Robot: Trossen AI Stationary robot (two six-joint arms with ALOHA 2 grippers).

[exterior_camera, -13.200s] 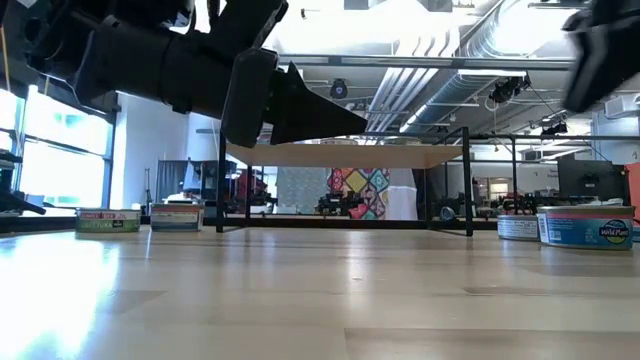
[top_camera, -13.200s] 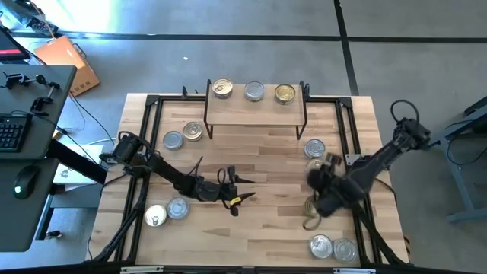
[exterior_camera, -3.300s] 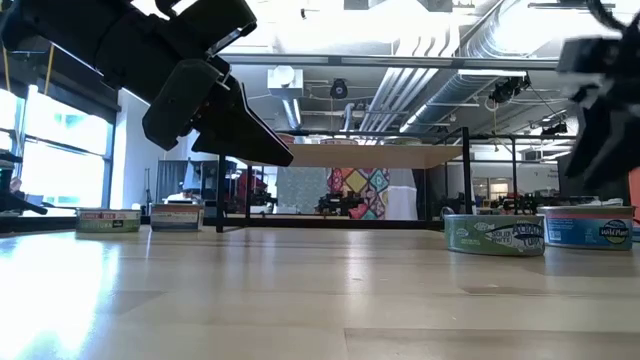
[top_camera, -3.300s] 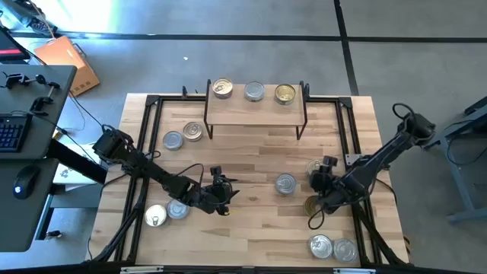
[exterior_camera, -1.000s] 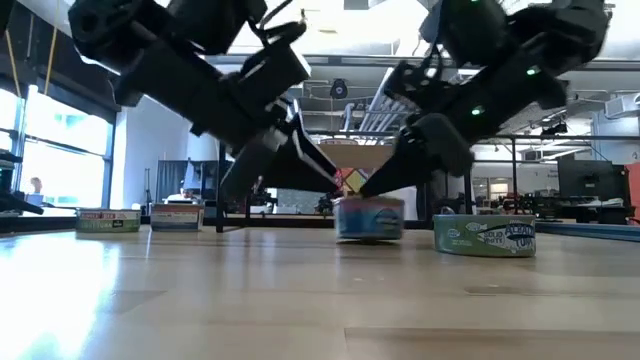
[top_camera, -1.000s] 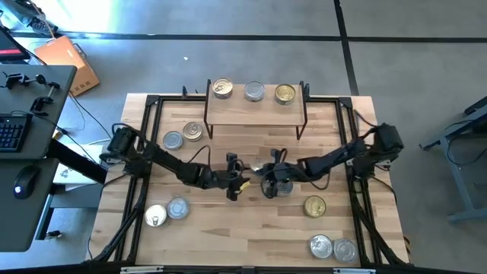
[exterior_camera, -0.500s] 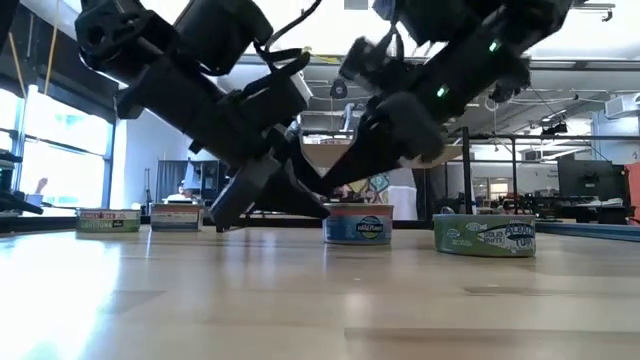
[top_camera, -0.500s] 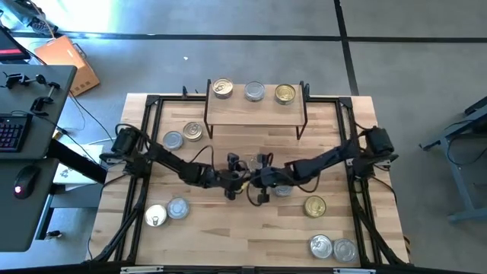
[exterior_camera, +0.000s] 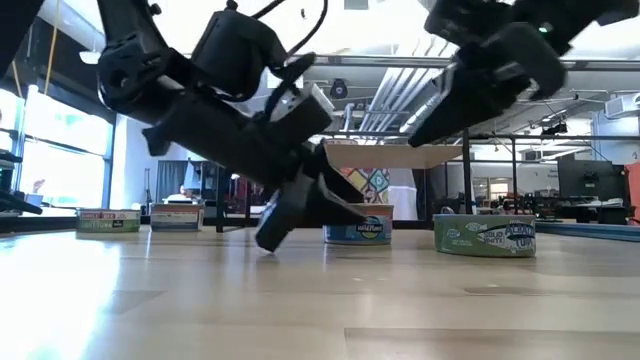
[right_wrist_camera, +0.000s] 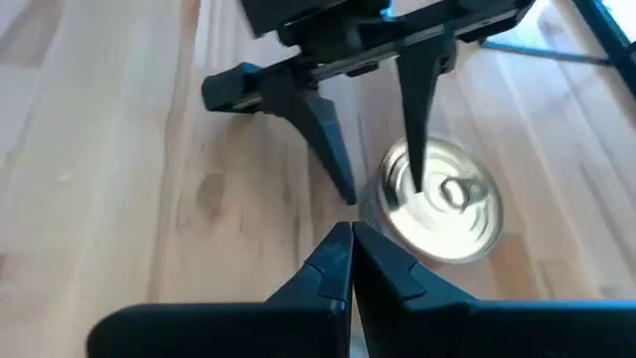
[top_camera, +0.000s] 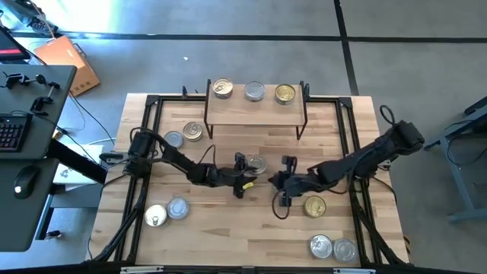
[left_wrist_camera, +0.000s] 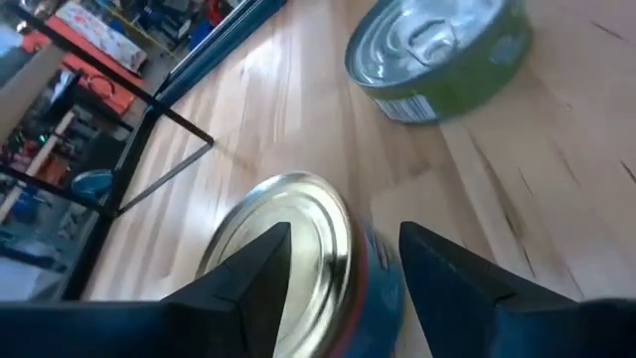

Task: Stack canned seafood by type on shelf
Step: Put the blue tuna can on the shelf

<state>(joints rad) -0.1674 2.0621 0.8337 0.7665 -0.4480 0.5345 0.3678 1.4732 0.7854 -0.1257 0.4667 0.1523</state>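
Front right tins: two silver-lidded tins [top_camera: 332, 246] sit side by side at the near right corner of the table [top_camera: 251, 228].
Front left tins: a pair of silver tins [top_camera: 167, 211] sits at the near left, touching or nearly so.
Gold tin: a gold-lidded tin [top_camera: 314, 205] lies right of centre, just beside the right tool.
Right tool: the right tool [top_camera: 283, 189] hovers above the boards near the middle of the table; its fingers are pressed together and hold nothing, as the right wrist view shows [right_wrist_camera: 350, 261].
Left tool: the left tool [top_camera: 247, 171] is low at the table's centre, its fingers [left_wrist_camera: 260, 270] spread at the edge of a blue-walled tin [left_wrist_camera: 298, 261], one over the lid and the other beside it. Whether they touch the tin is hard to tell; the tin stands on the table in the low view [exterior_camera: 357, 229].
Green tin: a green-walled tin with a pull tab [left_wrist_camera: 437, 52] lies beyond the left tool in its wrist view, apart from the blue one.
Mid-left tins: two silver tins [top_camera: 183, 135] rest between the left arm and the shelf.
Shelf: the wooden rack [top_camera: 256, 111] stands at the far edge on black legs.
Shelf tins: three single tins in a row along the back of the shelf: gold at left [top_camera: 222, 88], silver in the middle [top_camera: 254, 92], gold at right [top_camera: 284, 93], none stacked.
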